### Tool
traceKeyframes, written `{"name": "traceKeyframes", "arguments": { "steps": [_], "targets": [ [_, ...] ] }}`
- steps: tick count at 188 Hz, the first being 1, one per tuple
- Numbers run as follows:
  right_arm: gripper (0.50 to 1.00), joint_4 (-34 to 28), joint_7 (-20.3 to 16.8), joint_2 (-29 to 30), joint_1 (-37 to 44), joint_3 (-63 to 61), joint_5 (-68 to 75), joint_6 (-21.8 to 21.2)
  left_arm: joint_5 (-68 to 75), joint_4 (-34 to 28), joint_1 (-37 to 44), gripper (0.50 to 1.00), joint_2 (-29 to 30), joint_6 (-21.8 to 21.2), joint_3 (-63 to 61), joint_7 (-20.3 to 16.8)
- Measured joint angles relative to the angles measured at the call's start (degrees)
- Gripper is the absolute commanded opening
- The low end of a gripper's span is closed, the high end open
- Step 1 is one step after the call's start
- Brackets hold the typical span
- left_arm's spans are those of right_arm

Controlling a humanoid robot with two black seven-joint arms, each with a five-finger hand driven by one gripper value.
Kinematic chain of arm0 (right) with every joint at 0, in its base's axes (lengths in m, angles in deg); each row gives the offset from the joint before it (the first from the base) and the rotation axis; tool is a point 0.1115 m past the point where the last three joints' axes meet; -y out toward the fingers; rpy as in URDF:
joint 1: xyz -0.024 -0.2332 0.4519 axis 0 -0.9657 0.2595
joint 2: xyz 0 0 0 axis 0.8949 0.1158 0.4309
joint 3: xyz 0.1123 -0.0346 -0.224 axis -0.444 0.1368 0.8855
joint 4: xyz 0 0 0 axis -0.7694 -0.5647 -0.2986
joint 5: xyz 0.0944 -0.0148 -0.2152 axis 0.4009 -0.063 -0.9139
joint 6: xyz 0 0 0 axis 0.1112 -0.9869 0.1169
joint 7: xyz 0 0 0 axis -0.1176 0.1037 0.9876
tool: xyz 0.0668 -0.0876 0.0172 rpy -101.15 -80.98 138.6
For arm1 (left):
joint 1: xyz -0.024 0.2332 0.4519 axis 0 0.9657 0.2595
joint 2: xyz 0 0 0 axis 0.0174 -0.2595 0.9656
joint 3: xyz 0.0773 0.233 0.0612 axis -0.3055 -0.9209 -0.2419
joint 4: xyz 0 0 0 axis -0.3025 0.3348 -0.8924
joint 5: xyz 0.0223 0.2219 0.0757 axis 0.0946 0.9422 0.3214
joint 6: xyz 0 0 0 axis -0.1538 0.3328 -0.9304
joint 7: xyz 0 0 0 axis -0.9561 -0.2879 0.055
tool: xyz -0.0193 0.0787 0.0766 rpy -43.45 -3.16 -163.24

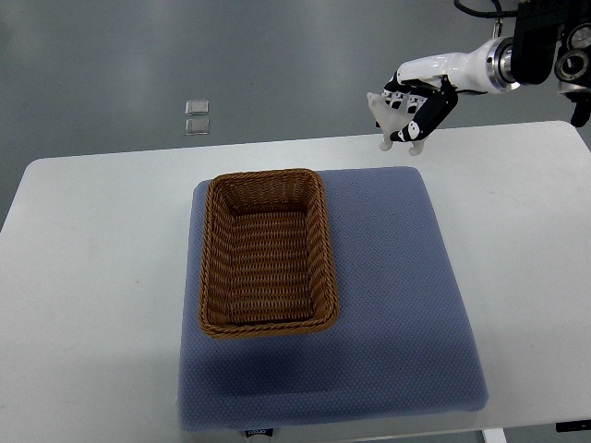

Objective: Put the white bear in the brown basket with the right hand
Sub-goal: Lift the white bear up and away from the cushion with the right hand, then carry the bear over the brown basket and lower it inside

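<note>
One white bear (pixel 391 118), gripped in right hand (pixel 417 103)

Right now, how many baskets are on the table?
1. The brown basket sits on the left part of the blue mat, empty. Nothing in view could hide another.

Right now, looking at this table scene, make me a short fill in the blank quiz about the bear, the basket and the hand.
1. The right hand holds the white ____ above the table's far edge.
2. The brown basket sits on a ____ mat.
3. Inside, the basket is ____.
4. The white bear is to the ____ of the basket in the picture.

Missing words: bear; blue; empty; right
</note>
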Motion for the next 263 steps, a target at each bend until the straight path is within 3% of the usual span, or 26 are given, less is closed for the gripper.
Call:
{"name": "traceKeyframes", "arguments": {
  "steps": [47, 109, 143, 197, 263],
  "targets": [
    [0.5, 0.3, -0.8, 4.2, 3.1, 0.4, 0.5, 0.3, 0.0, 0.0, 0.0, 1.0, 0.0, 0.0, 0.0, 0.0],
    [0.5, 13.3, -0.7, 29.1, 2.7, 3.7, 2.1, 4.3, 0.1, 0.6, 0.0, 1.0, 0.0, 0.0, -0.2, 0.1],
    [0.5, 18.9, -0.7, 37.3, -2.4, 3.8, 3.0, 5.8, 0.1, 0.5, 0.0, 1.0, 0.0, 0.0, -0.1, 0.1],
    [0.5, 23.5, -0.7, 39.1, -10.4, 4.6, 1.6, 8.3, 0.1, 0.6, 0.0, 1.0, 0.0, 0.0, 0.0, 0.0],
    [0.5, 24.5, -0.5, 39.1, -14.3, 4.6, -0.4, 8.6, 0.1, 0.4, 0.0, 1.0, 0.0, 0.0, -0.1, 0.1]
  ]
}}
